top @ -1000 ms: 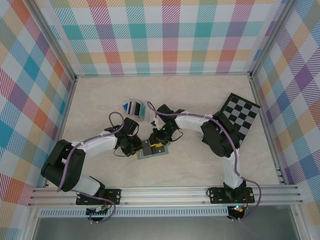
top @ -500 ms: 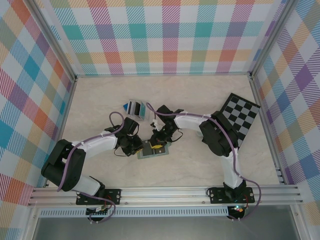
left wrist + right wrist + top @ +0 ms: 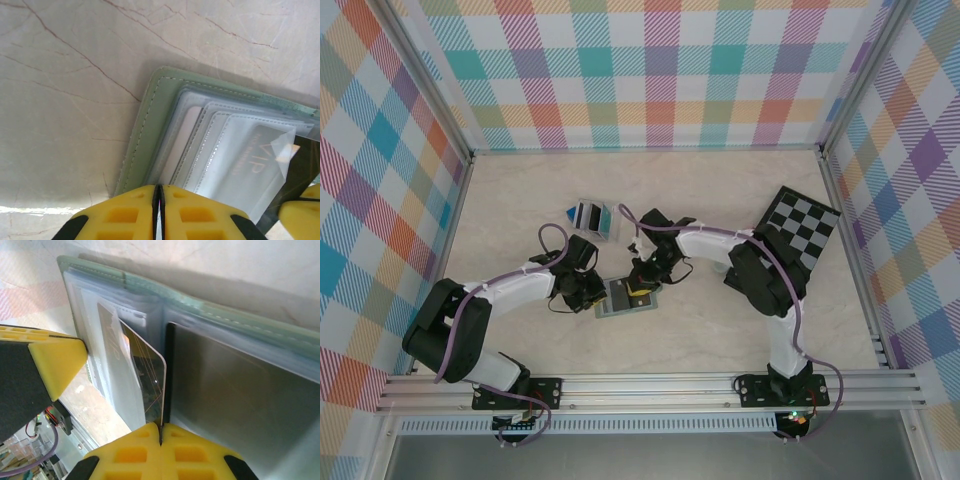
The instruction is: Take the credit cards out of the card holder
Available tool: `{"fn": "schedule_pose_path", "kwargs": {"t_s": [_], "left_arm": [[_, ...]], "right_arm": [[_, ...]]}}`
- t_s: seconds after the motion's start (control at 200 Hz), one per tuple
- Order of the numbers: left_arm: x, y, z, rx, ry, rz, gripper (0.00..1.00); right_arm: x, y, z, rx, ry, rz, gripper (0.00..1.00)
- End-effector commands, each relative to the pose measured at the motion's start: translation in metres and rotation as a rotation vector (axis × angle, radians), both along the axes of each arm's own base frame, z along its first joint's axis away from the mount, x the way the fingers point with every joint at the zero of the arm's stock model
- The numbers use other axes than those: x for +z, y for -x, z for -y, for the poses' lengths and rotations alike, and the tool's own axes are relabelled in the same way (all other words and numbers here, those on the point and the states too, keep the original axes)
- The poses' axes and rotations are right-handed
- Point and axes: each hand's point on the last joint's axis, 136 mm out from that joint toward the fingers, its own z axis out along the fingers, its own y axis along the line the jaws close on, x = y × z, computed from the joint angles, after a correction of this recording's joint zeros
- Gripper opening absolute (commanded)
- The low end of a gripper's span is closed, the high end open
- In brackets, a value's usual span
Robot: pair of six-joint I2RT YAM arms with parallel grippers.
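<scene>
My left claw is clenching, fingertips together, at the left edge of the card holder; I cannot tell whether it is pinching the flap. The holder is lying open near the middle of the surface, a little toward its near edge. My right claw is gripping a dark card sticking out of a clear pocket. Farther back a clear card stand is standing, and a checkered board is lying flat near the right edge.
</scene>
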Motion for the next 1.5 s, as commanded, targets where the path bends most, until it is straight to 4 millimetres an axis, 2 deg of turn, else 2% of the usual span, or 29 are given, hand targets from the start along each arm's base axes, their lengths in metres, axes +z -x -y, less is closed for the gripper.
{"fn": "schedule_pose_path", "kwargs": {"t_s": [0.0,0.295,0.44,0.535,0.825,0.94,0.975,1.2,1.29,1.38,1.495], "left_arm": [[-0.007,0.011,-0.013,-0.015,-0.075,-0.045,0.12],[0.035,-0.007,-0.008,-0.041,-0.062,0.063,0.15],[0.053,-0.018,0.029,-0.099,0.154,0.157,0.18],[0.050,-0.019,0.040,-0.121,0.197,0.147,0.17],[0.021,-0.015,0.049,-0.143,0.204,0.064,0.17],[0.012,-0.012,0.046,-0.153,0.176,0.037,0.17],[0.007,-0.006,0.040,-0.155,0.145,0.003,0.17],[-0.003,0.005,0.030,-0.200,0.076,-0.055,0.17],[0.001,0.003,0.028,-0.200,0.066,-0.043,0.16],[0.013,-0.002,0.029,-0.185,0.084,-0.013,0.17],[0.037,-0.012,0.030,-0.146,0.143,0.044,0.26]], "right_arm": [[0.003,0.003,0.013,0.009,0.024,0.019,0.05],[0.015,0.000,0.018,-0.001,0.018,0.065,0.04],[0.021,0.003,0.015,0.007,-0.019,0.064,0.04],[0.023,0.003,0.013,0.004,-0.027,0.064,0.04],[0.033,0.002,0.015,0.001,-0.039,0.083,0.04],[0.034,0.001,0.018,-0.008,-0.040,0.089,0.04],[0.034,0.002,0.019,-0.011,-0.041,0.089,0.04],[0.044,-0.002,0.030,-0.038,-0.069,0.112,0.03],[0.050,-0.004,0.034,-0.053,-0.090,0.122,0.03],[0.059,-0.007,0.039,-0.069,-0.119,0.135,0.03],[0.073,-0.011,0.044,-0.089,-0.176,0.149,0.03]]}}
